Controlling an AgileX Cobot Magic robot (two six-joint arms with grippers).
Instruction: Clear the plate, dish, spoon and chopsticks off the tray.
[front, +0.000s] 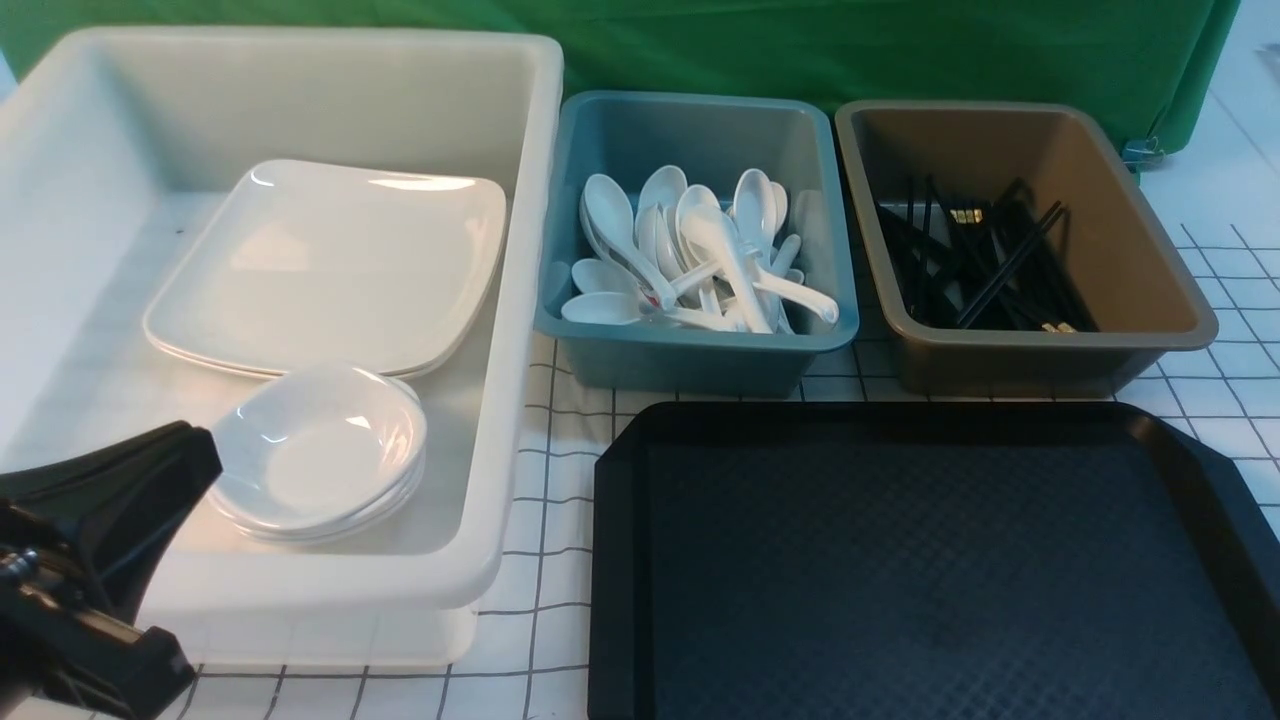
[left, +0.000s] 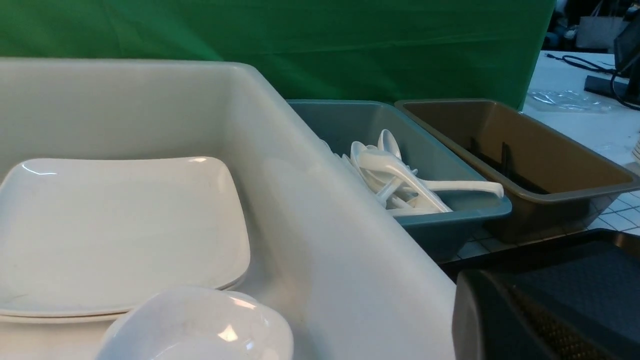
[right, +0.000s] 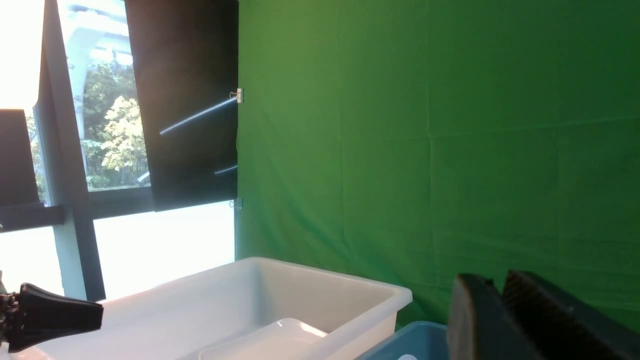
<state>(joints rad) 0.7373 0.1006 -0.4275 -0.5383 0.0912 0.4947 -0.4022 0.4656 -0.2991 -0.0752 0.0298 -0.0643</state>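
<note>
The tray (front: 930, 560) lies at the near right of the table (front: 555, 610) and nothing is seen on its textured surface. The plate (front: 330, 265) is stacked in the white tub (front: 520, 330) at the table's left, with the dish (front: 320, 450) nested on others just nearer in the same tub. The spoon cannot be told from the other white spoons (front: 690, 255) heaped in the teal bin (front: 700, 350), nor the chopsticks (front: 985, 260) from the black sticks lying in the brown bin (front: 1040, 360) toward the far right.

From this layout the clearing is judged to be finished, or in its closing moment, with only withdrawal left.

The left hand (front: 190, 450) is held high at the tub's near left corner, close to the dish stack; its jaws are taken as closed and nothing is seen in them. The right hand (right: 500, 320) appears only in its wrist view, raised high on the near side of the teal bin, its jaws nearly together with a thin gap and nothing visible between them; whether they are parting cannot be told.

If anything is called for next, it is only that both arms be drawn back clear of the bins without the stacked ware being knocked
</note>
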